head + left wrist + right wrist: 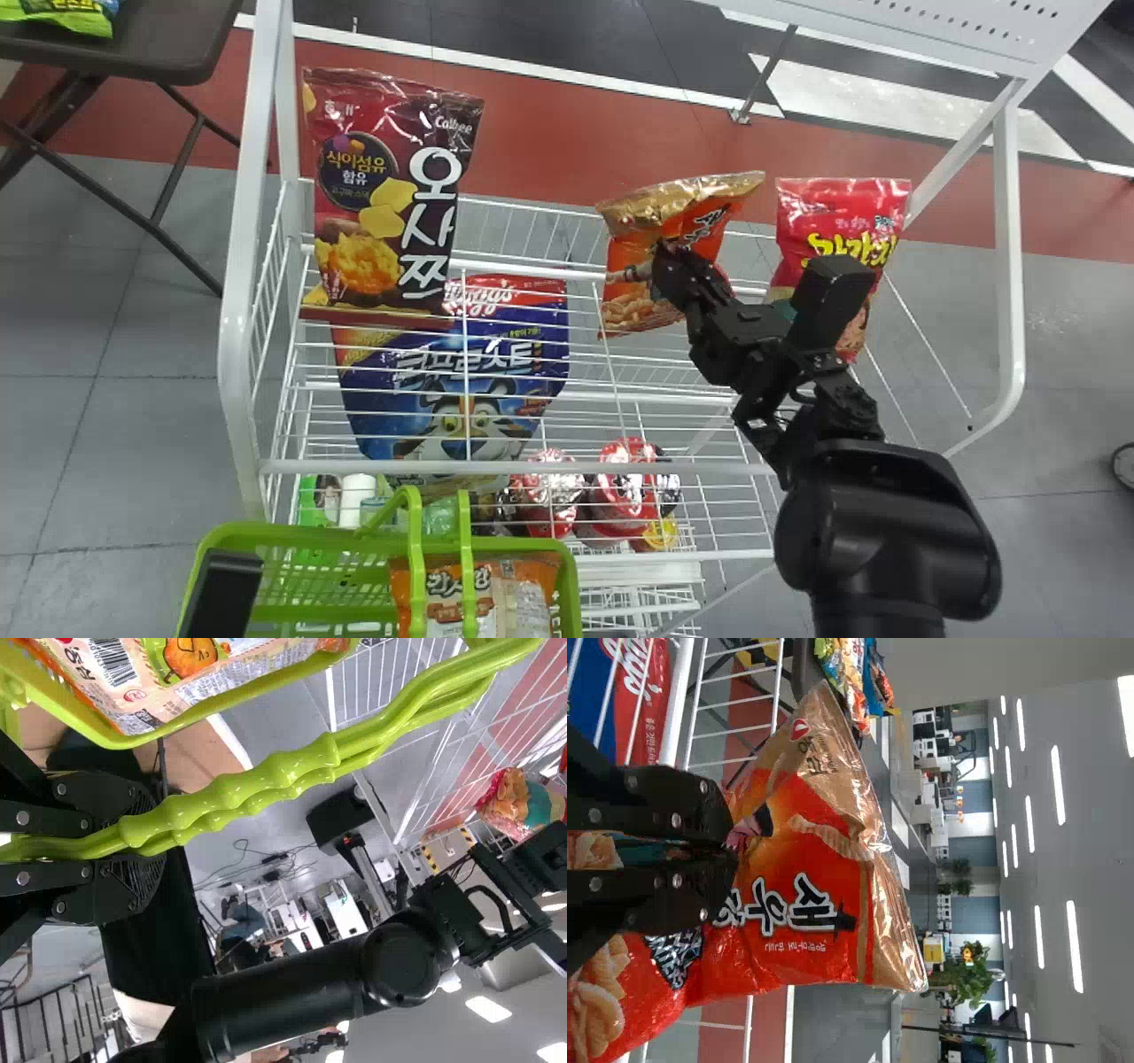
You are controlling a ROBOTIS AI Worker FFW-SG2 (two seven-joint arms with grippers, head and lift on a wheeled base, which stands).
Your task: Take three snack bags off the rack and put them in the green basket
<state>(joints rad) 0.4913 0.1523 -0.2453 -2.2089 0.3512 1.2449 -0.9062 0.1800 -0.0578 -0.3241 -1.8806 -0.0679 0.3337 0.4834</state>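
Note:
My right gripper [673, 266] is at the front of the orange snack bag [631, 306], which leans on the rack's top shelf. In the right wrist view, the gripper [733, 849] is shut on the orange bag [797, 895], pinching its face. A purple-red bag [381, 195] stands at the shelf's left, a red bag [842, 217] at its right, partly behind my right arm. The green basket [567, 580] holds an orange-and-white bag [523, 598]. Part of my left gripper [226, 592] shows at the basket's left; in the left wrist view, the gripper [133, 846] is shut on the basket handles [257, 797].
The white wire rack [237, 354] has upright posts at both sides and a rail along its front. Lower down are a blue cereal bag [452, 390] and red packages [625, 487]. A dark table [177, 44] stands at the back left.

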